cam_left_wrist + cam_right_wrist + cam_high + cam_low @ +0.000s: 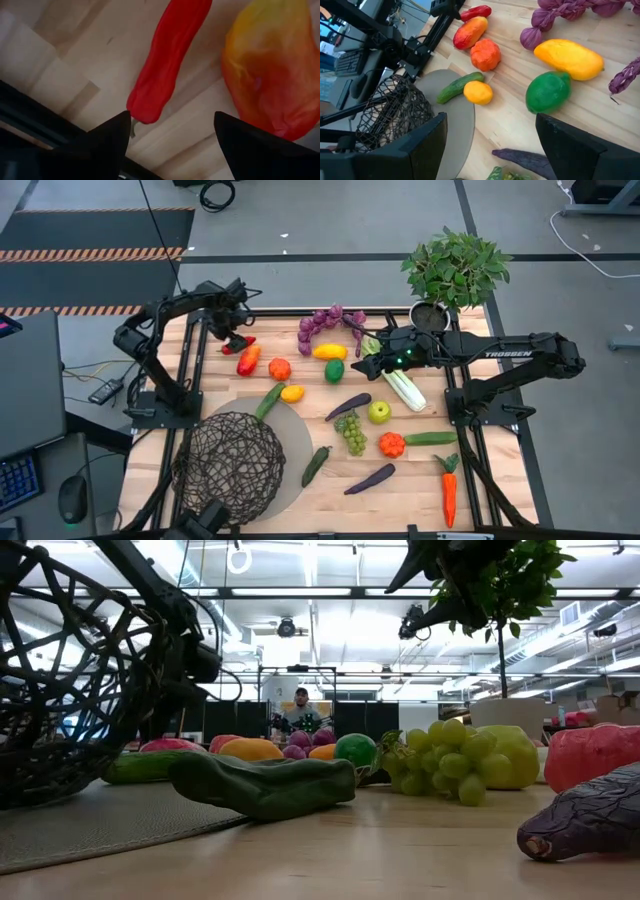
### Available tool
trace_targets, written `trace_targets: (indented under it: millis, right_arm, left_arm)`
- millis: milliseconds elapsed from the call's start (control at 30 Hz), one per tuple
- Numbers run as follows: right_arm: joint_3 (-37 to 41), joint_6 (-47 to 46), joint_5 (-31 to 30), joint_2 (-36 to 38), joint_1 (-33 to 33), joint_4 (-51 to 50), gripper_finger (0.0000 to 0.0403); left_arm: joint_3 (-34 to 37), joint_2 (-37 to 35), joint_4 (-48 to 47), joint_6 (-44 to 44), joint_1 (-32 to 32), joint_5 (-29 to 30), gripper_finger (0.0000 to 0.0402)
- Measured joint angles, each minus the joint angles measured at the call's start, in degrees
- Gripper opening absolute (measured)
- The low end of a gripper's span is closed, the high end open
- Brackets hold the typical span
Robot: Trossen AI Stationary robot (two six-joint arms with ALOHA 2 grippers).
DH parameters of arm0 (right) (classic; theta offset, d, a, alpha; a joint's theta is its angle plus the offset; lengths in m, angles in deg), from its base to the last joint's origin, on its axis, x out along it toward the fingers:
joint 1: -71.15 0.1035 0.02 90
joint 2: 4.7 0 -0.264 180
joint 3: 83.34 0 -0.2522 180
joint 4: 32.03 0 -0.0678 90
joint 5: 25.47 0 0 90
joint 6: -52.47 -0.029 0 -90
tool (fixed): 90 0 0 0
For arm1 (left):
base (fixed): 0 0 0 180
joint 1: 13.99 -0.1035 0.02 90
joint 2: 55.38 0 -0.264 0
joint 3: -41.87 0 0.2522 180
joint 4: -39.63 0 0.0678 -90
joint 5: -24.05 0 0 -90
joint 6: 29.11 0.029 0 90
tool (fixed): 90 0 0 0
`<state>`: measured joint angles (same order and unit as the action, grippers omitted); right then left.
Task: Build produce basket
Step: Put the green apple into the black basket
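The dark wire basket point(228, 470) sits on a round grey mat point(290, 430) at the near left; it also shows in the low view point(60, 690). The produce lies spread over the table. My left gripper point(170, 145) is open at the far left point(237, 340), its fingers on either side of the tip of a small red pepper point(167, 55) that lies flat on the wood, beside a red-orange pepper point(272, 70). My right gripper point(490, 150) is open and empty above the table's middle point(368, 365), near the celery point(402, 388) and a green fruit point(547, 92).
A string of purple onions, a yellow pepper point(570, 59), an orange tomato point(485, 54), a cucumber point(457, 86) and a lemon point(477, 92) lie between the arms. A potted plant point(455, 270) stands at the far right. Green grapes point(450, 760), eggplants and a carrot point(449, 492) lie nearer.
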<state>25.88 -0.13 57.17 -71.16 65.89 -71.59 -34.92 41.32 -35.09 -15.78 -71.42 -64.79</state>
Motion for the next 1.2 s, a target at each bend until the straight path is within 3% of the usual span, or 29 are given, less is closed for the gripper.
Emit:
trace_targets:
  millis: [333, 767, 1200]
  right_arm:
    - [0.00, -0.42, -0.35, 0.00, 0.00, 0.08, 0.0307]
    - [0.00, -0.28, -0.61, 0.00, 0.00, 0.26, 0.0307]
    - [0.00, 1.34, -0.52, 0.00, 1.46, 0.23, 0.0307]
  left_arm:
    - [-0.54, 0.04, -2.39, 2.73, -0.15, 0.12, 0.0291]
    - [-12.52, 0.63, -6.40, 3.01, -0.21, -1.37, 0.0291]
    - [-8.21, 1.77, -12.47, -0.33, 0.65, -2.81, 0.0291]
